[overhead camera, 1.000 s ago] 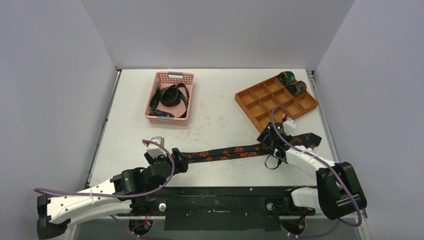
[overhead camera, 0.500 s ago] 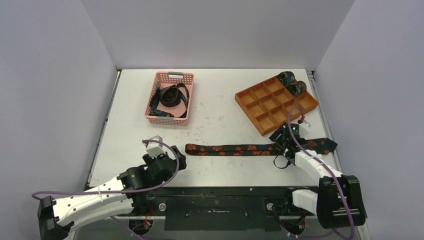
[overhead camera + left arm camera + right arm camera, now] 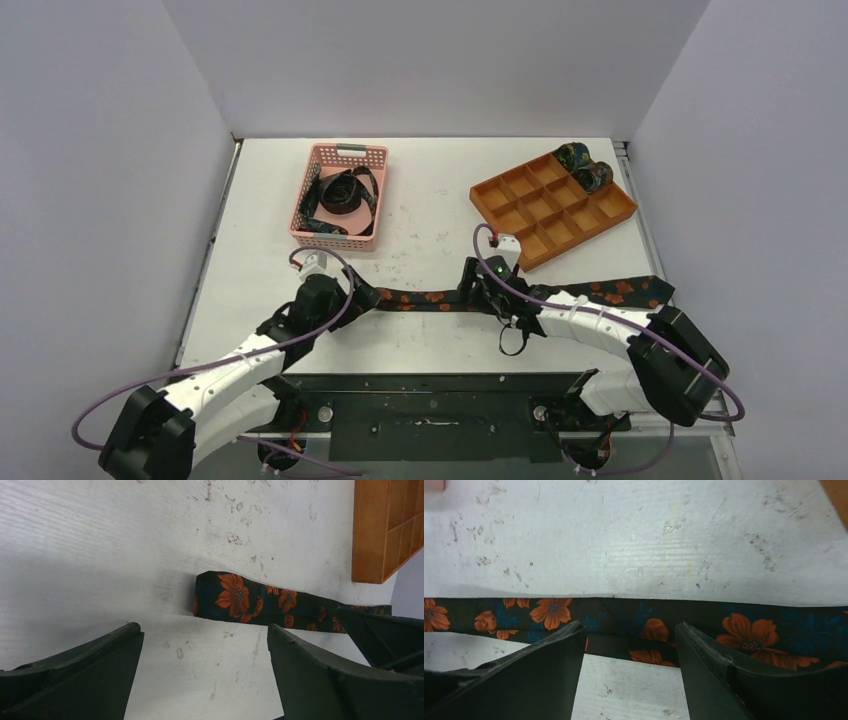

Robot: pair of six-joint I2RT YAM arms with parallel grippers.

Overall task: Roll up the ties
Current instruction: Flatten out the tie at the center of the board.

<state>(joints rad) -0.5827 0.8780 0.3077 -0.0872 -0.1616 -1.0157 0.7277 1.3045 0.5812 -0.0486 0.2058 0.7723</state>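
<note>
Tie (image 3: 235, 597) flat, axis left-right; narrow end just ahead of gaping left gripper (image 3: 203, 629); right gripper (image 3: 629, 626) unclenched over mid-length.

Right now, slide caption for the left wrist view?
Open left gripper facing the end of the flat orange-flowered tie on the white table, orange tray upper right.

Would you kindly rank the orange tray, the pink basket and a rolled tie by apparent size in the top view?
Largest: orange tray, then pink basket; the tray's footprint is clearly larger.
Smallest: rolled tie, sitting in just one tray compartment.
</note>
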